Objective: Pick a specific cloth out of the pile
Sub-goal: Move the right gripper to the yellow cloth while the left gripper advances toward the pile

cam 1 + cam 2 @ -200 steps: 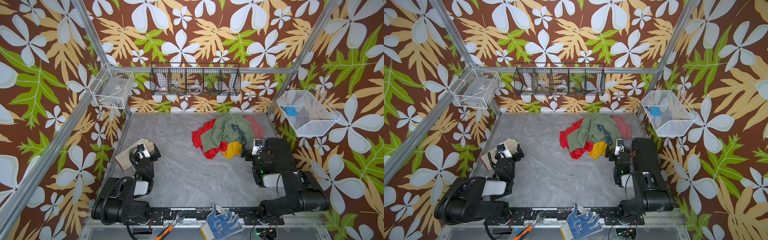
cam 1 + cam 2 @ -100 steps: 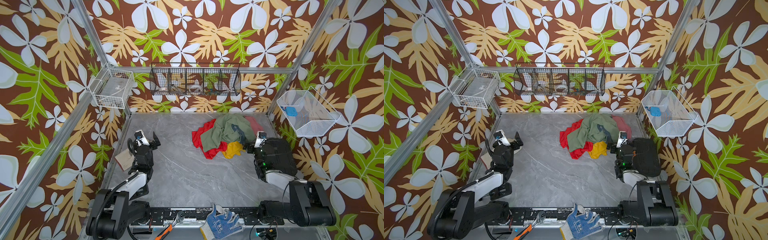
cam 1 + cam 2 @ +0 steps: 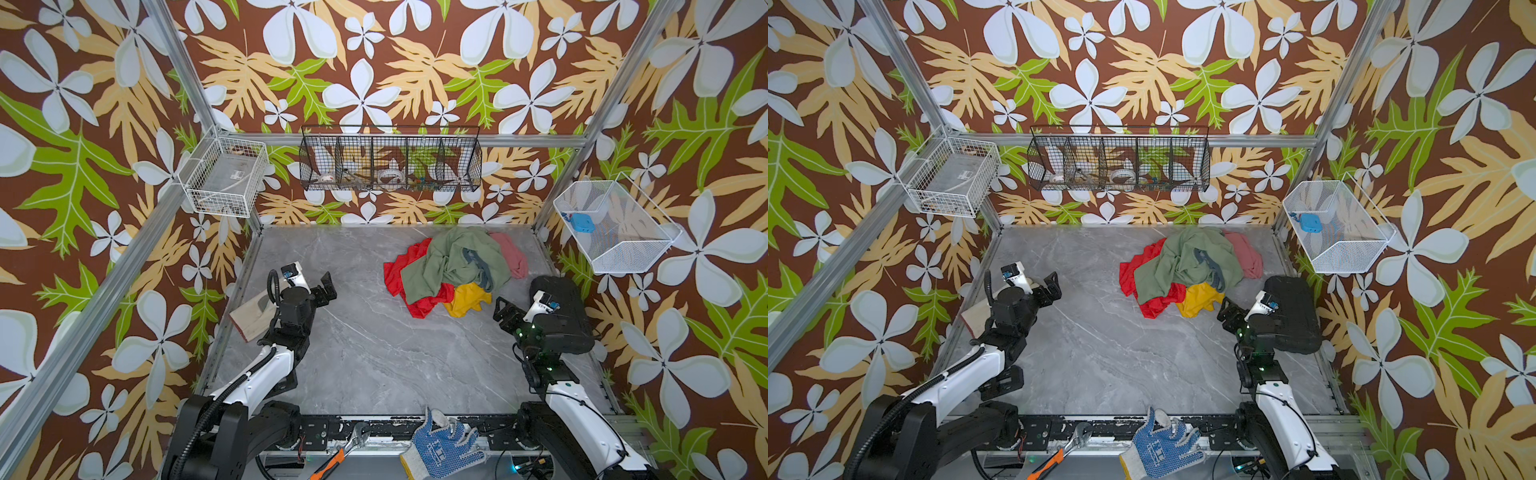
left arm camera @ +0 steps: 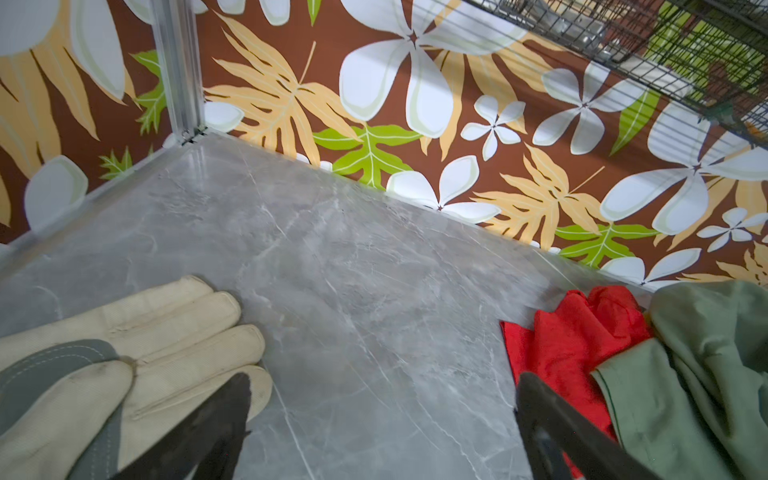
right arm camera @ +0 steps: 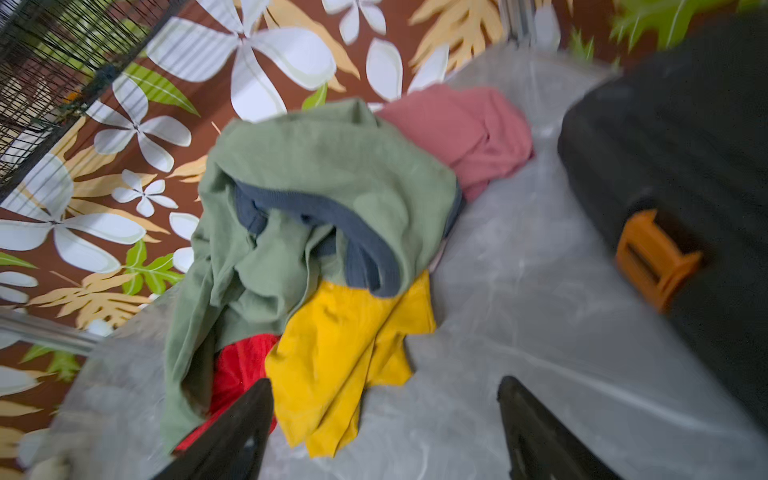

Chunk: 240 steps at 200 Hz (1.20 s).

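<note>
Right wrist view: right claw (image 5: 384,384) spread wide and empty over the bench (image 5: 519,311), just short of the mustard-yellow cloth (image 5: 349,353). That cloth pokes out at the pile (image 5: 257,257) edge nearest the arms, tucked under the olive-green cloth (image 5: 332,158), right beside the red cloth (image 5: 241,365). Across the bench, left claw (image 4: 384,378) gapes wide too, holding nothing, well apart from the pile, a beige work glove (image 4: 124,345) lying close by it.
</note>
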### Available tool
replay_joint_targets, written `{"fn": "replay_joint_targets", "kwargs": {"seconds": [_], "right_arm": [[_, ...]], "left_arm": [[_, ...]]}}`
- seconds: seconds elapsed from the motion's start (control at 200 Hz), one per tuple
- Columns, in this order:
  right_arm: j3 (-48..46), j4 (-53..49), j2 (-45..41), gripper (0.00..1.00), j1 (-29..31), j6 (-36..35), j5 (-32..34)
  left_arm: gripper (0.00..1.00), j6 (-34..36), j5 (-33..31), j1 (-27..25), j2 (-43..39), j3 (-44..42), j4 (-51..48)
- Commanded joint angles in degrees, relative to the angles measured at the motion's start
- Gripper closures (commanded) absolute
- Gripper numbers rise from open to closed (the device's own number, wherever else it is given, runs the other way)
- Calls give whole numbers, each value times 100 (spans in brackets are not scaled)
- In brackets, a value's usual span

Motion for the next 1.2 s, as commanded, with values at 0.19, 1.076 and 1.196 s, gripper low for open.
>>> {"fn": "replay_joint_targets", "kwargs": {"seconds": [0.19, 1.076, 1.196], "right_arm": [[187, 108, 714, 18, 336, 1437, -1031], [1523, 835, 4194, 31, 1134, 2092, -810], [1489, 1125, 4355, 31, 1135, 2318, -581]], "left_arm": [[0, -148, 372, -277, 385, 81, 306], [0, -247, 156, -600, 555, 198, 6], [0, -271, 160, -616, 629, 284, 6]]}}
